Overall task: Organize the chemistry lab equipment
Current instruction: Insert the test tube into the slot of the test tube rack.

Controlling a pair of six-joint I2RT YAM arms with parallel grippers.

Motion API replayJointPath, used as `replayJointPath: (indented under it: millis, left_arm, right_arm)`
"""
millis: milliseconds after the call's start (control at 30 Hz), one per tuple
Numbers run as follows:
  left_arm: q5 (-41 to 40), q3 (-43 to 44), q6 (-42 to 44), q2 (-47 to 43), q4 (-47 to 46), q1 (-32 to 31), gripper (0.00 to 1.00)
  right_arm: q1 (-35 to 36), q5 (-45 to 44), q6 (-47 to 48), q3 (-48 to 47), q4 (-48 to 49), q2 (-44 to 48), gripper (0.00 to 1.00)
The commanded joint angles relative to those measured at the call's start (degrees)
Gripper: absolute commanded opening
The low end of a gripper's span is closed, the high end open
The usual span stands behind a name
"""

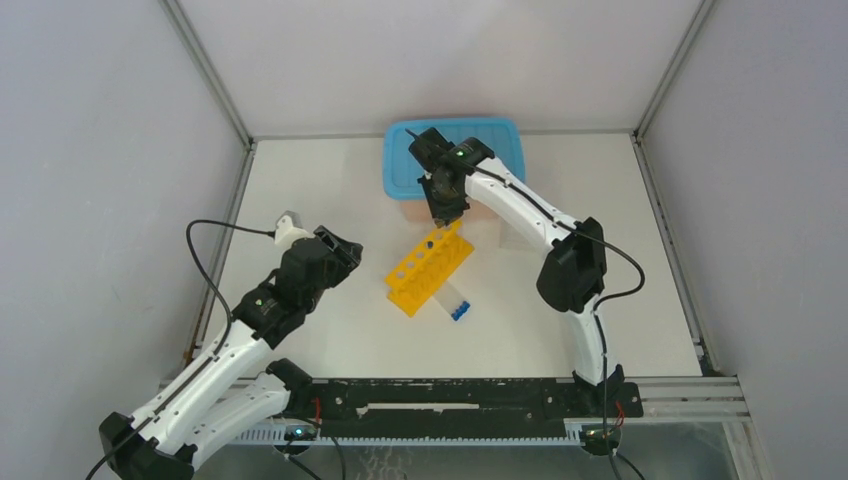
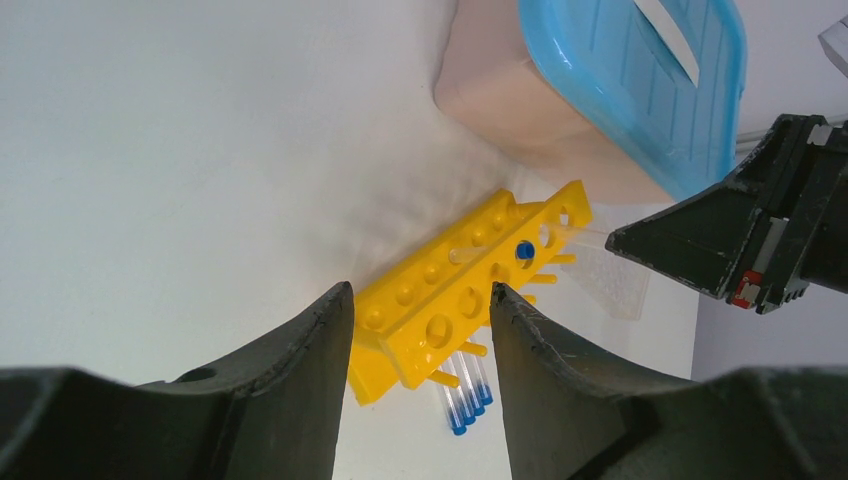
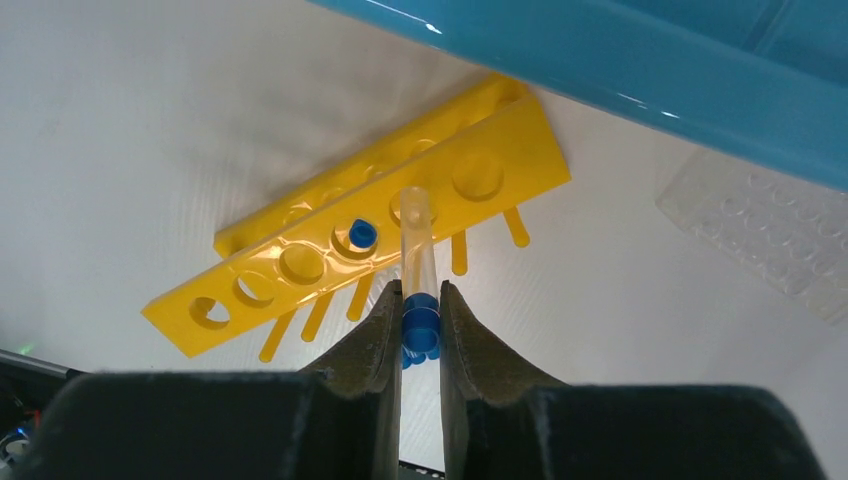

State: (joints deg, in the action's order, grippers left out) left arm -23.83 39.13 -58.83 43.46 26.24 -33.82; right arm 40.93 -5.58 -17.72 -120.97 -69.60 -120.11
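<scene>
A yellow rack (image 1: 430, 265) with round holes stands on the table at an angle. One blue-capped tube (image 3: 362, 235) sits in one of its holes. My right gripper (image 3: 420, 310) is shut on the blue cap of a clear tube (image 3: 417, 235), whose bottom end is at a hole near the rack's far end. Four more blue-capped tubes (image 1: 458, 308) lie on the table beside the rack. My left gripper (image 2: 420, 292) hangs open and empty to the left of the rack (image 2: 450, 300), apart from it. A small clear tray (image 3: 770, 235) lies next to the rack.
A blue lid on a pale bin (image 1: 455, 155) stands at the back, just behind my right gripper (image 1: 447, 205). Metal frame rails run along the table's left and right edges. White walls close in the sides.
</scene>
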Motion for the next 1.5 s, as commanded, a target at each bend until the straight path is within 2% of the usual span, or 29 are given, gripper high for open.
replayJointPath:
  millis: [0, 333, 867, 1467]
  left_arm:
    - [-0.4, 0.9, 1.4, -0.2, -1.7, 0.2, 0.57]
    - [-0.3, 0.4, 2.2, 0.0, -1.9, 0.2, 0.57]
    - [0.4, 0.2, 2.9, 0.4, -2.1, 0.2, 0.57]
    - [0.4, 0.0, 3.4, 0.2, -1.9, 0.4, 0.57]
  right_arm:
    - [0.7, -1.4, 1.5, -5.1, -2.4, -2.5, 0.08]
    - [0.9, -3.4, 2.6, -9.9, -7.1, -6.3, 0.08]
    - [2.5, -3.0, 2.3, -11.1, -12.7, -8.0, 0.08]
    - [2.5, -3.4, 2.1, -6.5, -9.0, -7.3, 0.10]
